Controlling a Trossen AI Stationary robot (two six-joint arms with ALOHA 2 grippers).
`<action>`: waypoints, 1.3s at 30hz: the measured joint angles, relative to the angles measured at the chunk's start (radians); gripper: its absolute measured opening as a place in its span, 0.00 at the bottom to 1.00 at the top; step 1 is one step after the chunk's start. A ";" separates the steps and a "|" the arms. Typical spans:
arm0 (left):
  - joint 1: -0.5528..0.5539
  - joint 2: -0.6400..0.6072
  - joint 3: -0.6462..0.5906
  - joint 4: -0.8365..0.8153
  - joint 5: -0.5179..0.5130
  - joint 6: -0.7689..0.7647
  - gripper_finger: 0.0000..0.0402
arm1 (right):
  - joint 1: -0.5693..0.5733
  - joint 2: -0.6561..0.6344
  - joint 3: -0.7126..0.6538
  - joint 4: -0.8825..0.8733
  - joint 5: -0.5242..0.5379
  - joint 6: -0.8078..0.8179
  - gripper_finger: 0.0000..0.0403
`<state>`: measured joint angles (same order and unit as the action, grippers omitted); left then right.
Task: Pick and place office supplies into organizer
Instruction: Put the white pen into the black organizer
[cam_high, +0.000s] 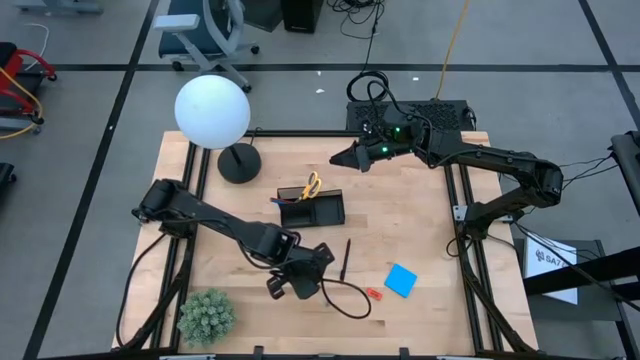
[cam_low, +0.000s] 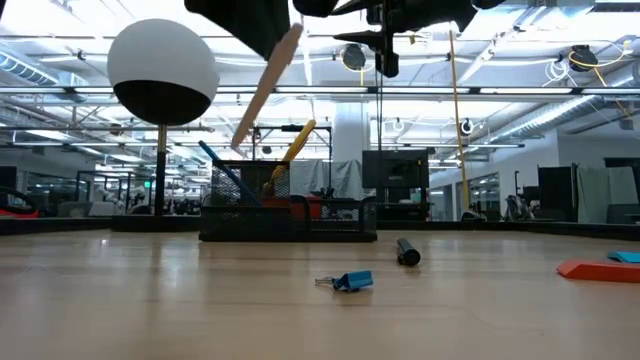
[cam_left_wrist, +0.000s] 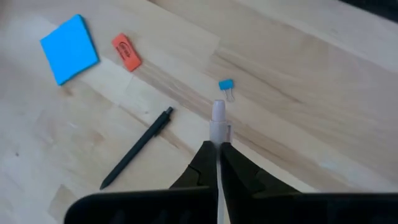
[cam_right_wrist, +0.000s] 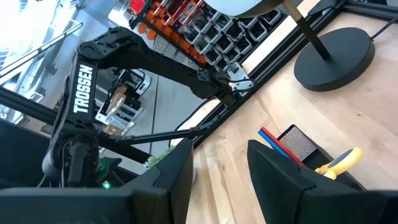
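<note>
My left gripper (cam_high: 298, 275) hovers over the table's near middle, shut on a pale pen (cam_low: 265, 90). The black organizer (cam_high: 312, 208) stands mid-table with yellow-handled scissors (cam_high: 312, 184) and blue and red pens (cam_right_wrist: 277, 140) sticking up from it. A black pen (cam_left_wrist: 138, 148), a blue note pad (cam_left_wrist: 69, 48), a red-orange piece (cam_left_wrist: 127, 51) and a small blue clip (cam_left_wrist: 226, 85) lie flat on the wood. My right gripper (cam_high: 340, 157) hangs open, high over the far side of the table beyond the organizer. My left gripper pinches the pale pen (cam_left_wrist: 219, 121) between its two fingers (cam_left_wrist: 205, 163), and one end sticks out past the fingertips. The pen is lifted clear of the table and slants down toward the left in the low view (cam_low: 245, 130).
A white globe lamp (cam_high: 212, 110) on a round black base (cam_high: 239, 163) stands at the far left. A green plant (cam_high: 206, 316) sits at the near left corner. A black cable loop (cam_high: 345, 300) lies by the left gripper. Bare wood stretches right of the organizer.
</note>
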<state>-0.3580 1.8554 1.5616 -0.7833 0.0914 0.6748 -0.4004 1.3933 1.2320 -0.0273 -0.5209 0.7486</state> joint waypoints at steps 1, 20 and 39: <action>-0.001 -0.006 0.000 0.000 -0.003 -0.009 0.00 | 0.000 0.000 0.000 0.000 0.000 0.000 0.36; 0.005 -0.147 0.000 0.031 -0.039 -0.228 0.00 | -0.054 0.000 0.000 0.001 -0.003 -0.001 0.36; 0.140 -0.219 0.002 0.217 -0.069 -0.520 0.00 | -0.096 0.000 0.000 0.077 -0.006 0.000 0.36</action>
<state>-0.2177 1.6363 1.5631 -0.5660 0.0219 0.1544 -0.4968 1.3933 1.2320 0.0501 -0.5266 0.7482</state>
